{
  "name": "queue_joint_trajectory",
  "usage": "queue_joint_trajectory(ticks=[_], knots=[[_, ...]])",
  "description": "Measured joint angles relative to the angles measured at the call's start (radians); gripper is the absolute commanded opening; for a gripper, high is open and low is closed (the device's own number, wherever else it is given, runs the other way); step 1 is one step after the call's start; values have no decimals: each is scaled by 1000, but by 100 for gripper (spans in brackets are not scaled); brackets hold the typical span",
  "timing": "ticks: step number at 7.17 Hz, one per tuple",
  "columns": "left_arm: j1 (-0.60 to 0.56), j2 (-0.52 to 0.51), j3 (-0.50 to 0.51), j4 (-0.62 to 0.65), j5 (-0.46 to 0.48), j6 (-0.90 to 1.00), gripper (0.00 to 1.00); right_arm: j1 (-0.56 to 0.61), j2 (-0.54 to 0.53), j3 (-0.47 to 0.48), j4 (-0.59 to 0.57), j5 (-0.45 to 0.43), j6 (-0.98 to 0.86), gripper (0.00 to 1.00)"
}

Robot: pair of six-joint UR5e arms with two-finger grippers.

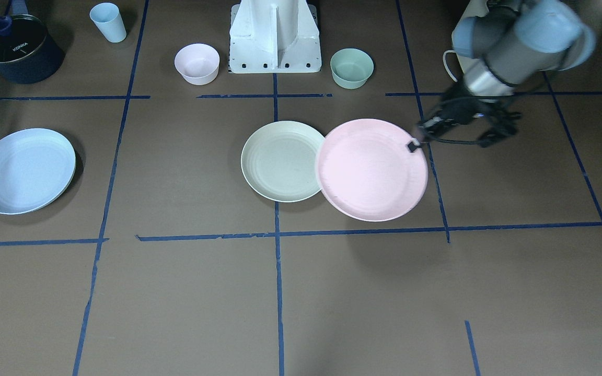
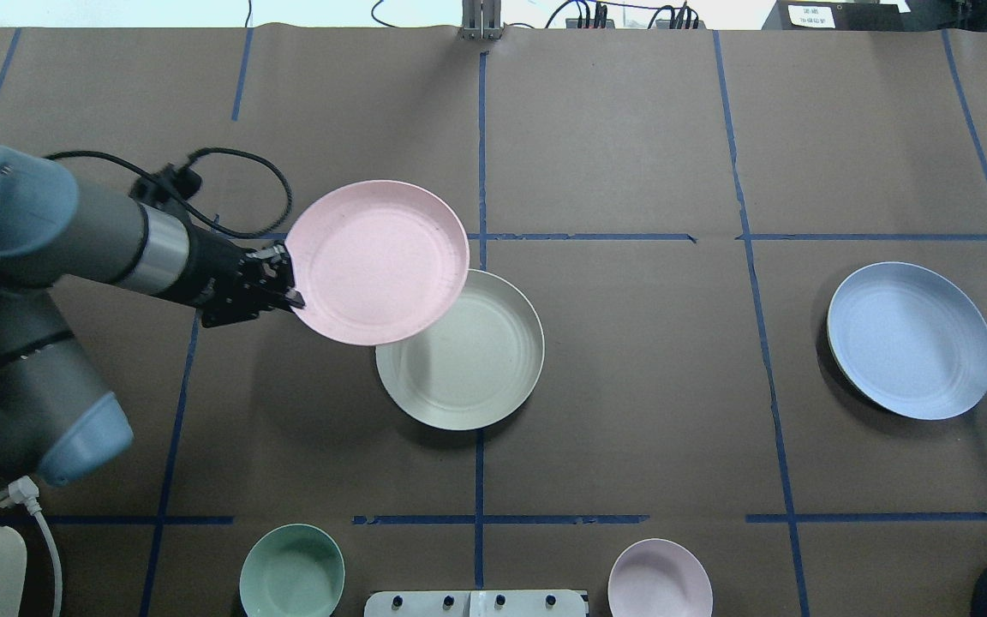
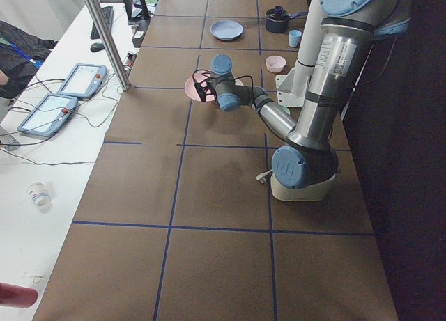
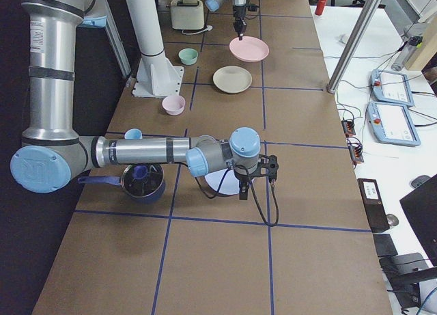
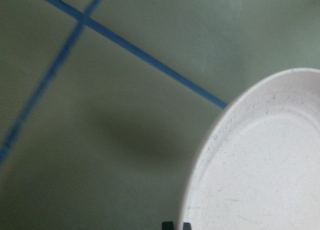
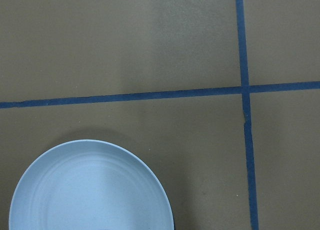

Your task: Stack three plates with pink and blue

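My left gripper (image 2: 292, 287) is shut on the near-left rim of the pale pink plate (image 2: 378, 261) and holds it above the table, its far edge overlapping the cream-white plate (image 2: 468, 368). The front view shows the same grip (image 1: 415, 143), with the pink plate (image 1: 371, 169) over the cream plate's (image 1: 280, 162) edge. The left wrist view shows the pink plate (image 5: 260, 160). The pale blue plate (image 2: 911, 340) lies flat at the right and shows in the right wrist view (image 6: 90, 190). My right gripper (image 4: 241, 188) hangs over the blue plate; it is open.
A small pink bowl (image 1: 197, 63) and a small green bowl (image 1: 351, 68) stand either side of the white robot base (image 1: 275, 36). A pale blue cup (image 1: 108, 22) and a dark pot with a lid (image 1: 18, 48) stand at the back corner on my right side.
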Motion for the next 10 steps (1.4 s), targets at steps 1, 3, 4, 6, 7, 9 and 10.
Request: queue_joint_trajectory(ticks=[1,3,4,6,7,9,10], knots=[[83,-35,6,1,70,-53,0,-16,1,3,1,0,9,100],[171,-68,12,3,136,-95,33,-51,-2,1,47,-5,51,100],[183,-70,13,6,142,-97,84,-73,-5,0,89,-17,97,100],[184,-67,12,9,143,-90,100,-110,-23,-8,174,-44,164,100],[179,-66,8,12,144,-88,100,-121,-28,-16,193,-49,175,100],[153,-67,-23,56,142,-86,100,-170,-52,-34,256,-95,209,100],[144,-68,-64,122,140,-86,100,-205,-70,-67,339,-118,250,100]])
